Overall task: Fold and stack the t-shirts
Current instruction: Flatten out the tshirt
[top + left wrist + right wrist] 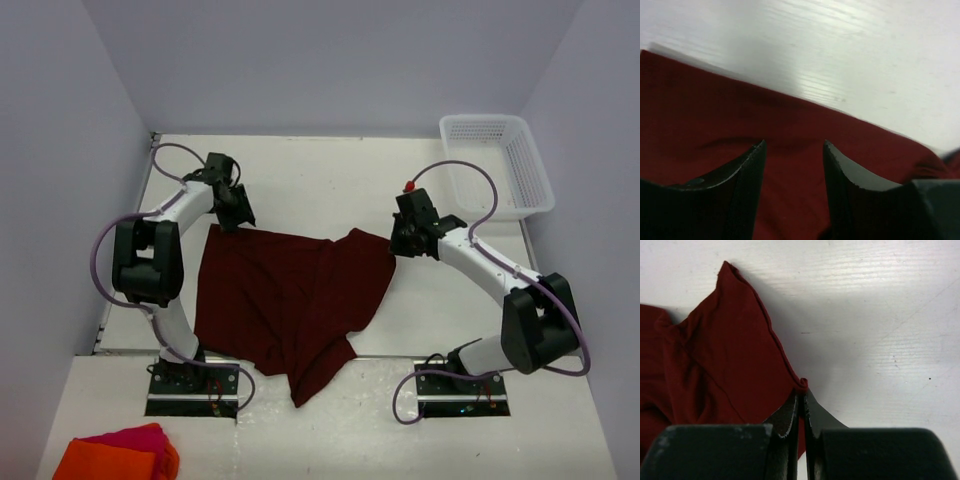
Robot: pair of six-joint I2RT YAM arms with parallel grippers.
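Landmark: white basket (482, 118), on the far right corner of the table (300, 180).
T-shirt (290, 300): one dark maroon shirt, lying spread but rumpled on the table, left of the basket and nearer the arm bases than it is. Well apart from the basket. Its lowest point hangs down over the table's near edge between the two bases.
Shirt shape: not flat. The far edge runs fairly straight on the side away from the basket. The corner closest to the basket is pulled up into a peak.
Right gripper (403, 240): just left of the basket and a little nearer. The right wrist view shows the claw (803, 392) closed tight, pinching the rolled hem of the t-shirt (725, 365), with cloth caught between the fingers.
Left gripper (235, 215): far to the left of the basket, at the shirt's far corner on that side. In the left wrist view the claw (794, 145) stands parted, with a clear gap between the fingers. Maroon fabric (700, 115) lies beneath, and nothing is clamped.
Contact, left: cannot tell whether the fingertips touch the cloth.
Other cloths: orange cloth (110, 462) with pink cloth (130, 437) on it, diagonally opposite the basket, at the near left.
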